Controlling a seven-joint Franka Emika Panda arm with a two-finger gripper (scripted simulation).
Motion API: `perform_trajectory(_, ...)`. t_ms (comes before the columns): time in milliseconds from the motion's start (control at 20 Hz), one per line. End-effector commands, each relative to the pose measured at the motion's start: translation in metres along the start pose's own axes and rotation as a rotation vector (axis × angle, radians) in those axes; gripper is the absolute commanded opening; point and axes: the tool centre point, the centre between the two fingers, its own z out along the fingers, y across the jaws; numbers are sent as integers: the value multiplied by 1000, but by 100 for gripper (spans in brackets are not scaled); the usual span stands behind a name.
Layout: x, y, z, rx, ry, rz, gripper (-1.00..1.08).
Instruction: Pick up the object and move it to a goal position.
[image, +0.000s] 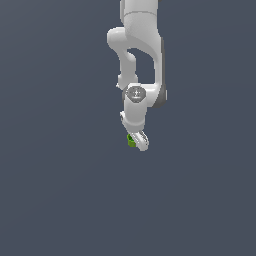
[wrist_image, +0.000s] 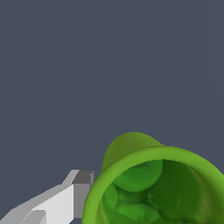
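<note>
Jaws first: in the wrist view only one finger (wrist_image: 81, 188) shows, white with a grey pad, its tip touching the outer wall of the green cup (wrist_image: 148, 183). The other finger is out of that picture, so how wide the jaws stand cannot be read there. The cup fills the near corner of the wrist view, its bright rim turned toward the camera and its darker hollow open to sight, with rounded green shapes inside.

From the exterior view, the gripper (image: 137, 140) hangs at the lower end of the white arm (image: 140, 55), and the cup (image: 131, 141) sits as a small green patch right at the fingertips, toward the exterior view's left of the white finger that curves past it. It seems to be held between the fingers, though the picture is too coarse to show both pads on it.

Farther off, the arm rises from the gripper through a round wrist joint up to the top edge of the exterior view. Behind everything lies a plain dark grey-blue background (image: 55, 190).
</note>
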Motion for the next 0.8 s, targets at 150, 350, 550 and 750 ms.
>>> perform_trajectory(150, 4, 35, -2, 1, 1, 0, -100)
perform_trajectory(350, 6, 53, -3, 1, 1, 0, -100)
perform_trajectory(550, 8, 65, -3, 1, 1, 0, -100)
perform_trajectory(750, 9, 69, -4, 1, 1, 0, -100)
